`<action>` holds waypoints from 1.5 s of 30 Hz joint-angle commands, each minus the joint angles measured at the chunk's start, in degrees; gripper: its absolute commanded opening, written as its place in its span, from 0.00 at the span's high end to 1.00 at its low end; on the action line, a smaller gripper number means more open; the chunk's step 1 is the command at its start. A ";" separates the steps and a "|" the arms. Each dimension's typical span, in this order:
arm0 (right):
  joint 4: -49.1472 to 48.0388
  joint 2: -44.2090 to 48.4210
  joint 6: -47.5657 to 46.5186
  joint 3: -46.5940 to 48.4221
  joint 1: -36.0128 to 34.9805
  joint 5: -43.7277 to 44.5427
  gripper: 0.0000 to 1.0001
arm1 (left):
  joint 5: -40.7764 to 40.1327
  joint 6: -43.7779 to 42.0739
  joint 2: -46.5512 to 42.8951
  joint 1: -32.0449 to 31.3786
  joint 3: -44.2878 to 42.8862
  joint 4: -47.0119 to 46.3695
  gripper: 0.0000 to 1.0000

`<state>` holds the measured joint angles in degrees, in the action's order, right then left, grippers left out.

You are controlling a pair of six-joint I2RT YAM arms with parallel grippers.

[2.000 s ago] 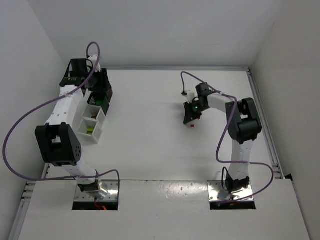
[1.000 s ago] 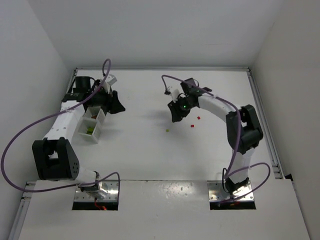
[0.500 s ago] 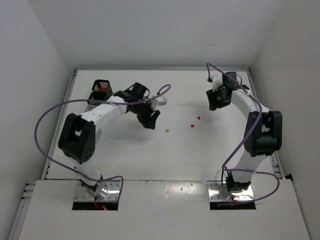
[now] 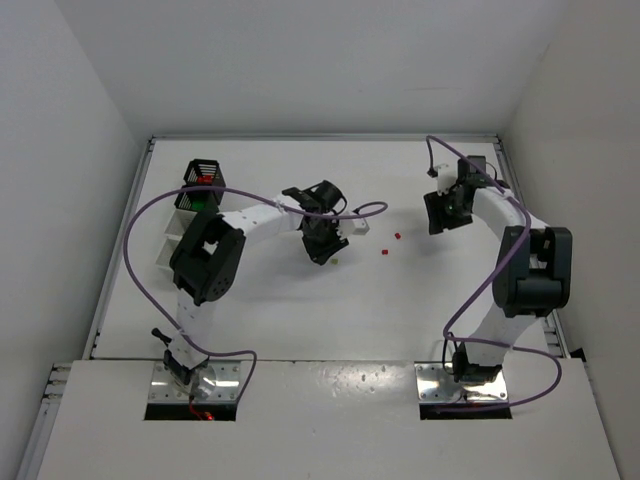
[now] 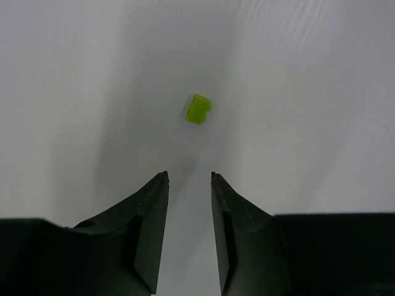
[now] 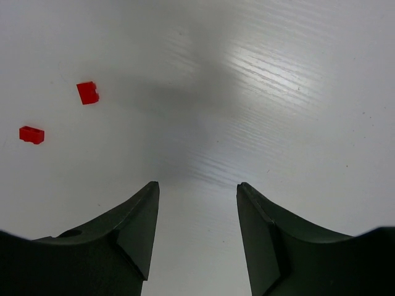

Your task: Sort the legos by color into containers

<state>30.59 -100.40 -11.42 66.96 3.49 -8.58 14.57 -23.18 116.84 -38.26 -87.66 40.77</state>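
A yellow-green lego [image 5: 199,108] lies on the white table just ahead of my left gripper [image 5: 189,177], whose jaws stand a narrow gap apart with nothing between them. From above, the left gripper [image 4: 325,252] hovers beside that lego [image 4: 335,261]. Two red legos [image 6: 87,92] [image 6: 31,134] lie up and to the left of my right gripper [image 6: 197,185], which is open and empty. In the top view the right gripper [image 4: 434,224] sits to the right of these red legos [image 4: 397,237] [image 4: 384,251]. The containers stand in a row at far left.
A black mesh bin [image 4: 205,172] holds red pieces and a second black bin [image 4: 195,198] sits just below it. White bins [image 4: 170,240] are partly hidden behind the left arm. Purple cables loop over the table. Walls close in on both sides.
My left arm swung right from the bins to the yellow-green lego, and its jaws narrowed. The right arm pulled back right of the red legos, jaws much wider.
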 commanded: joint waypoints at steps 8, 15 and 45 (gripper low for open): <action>-0.88 1.79 -0.53 0.54 1.35 -1.53 0.38 | 1.42 -8.63 0.58 -2.17 -1.64 -0.70 0.61; -1.41 0.73 0.52 1.68 1.35 -0.91 0.29 | 2.56 -9.16 3.04 -3.31 -4.71 -0.70 0.52; -1.41 -0.32 0.00 1.68 1.35 -1.44 0.28 | 4.15 -10.75 9.29 -3.84 -8.06 -0.70 0.89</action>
<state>30.44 -100.47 -11.55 66.98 4.71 -9.26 17.52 -33.19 124.95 -41.32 -94.87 40.05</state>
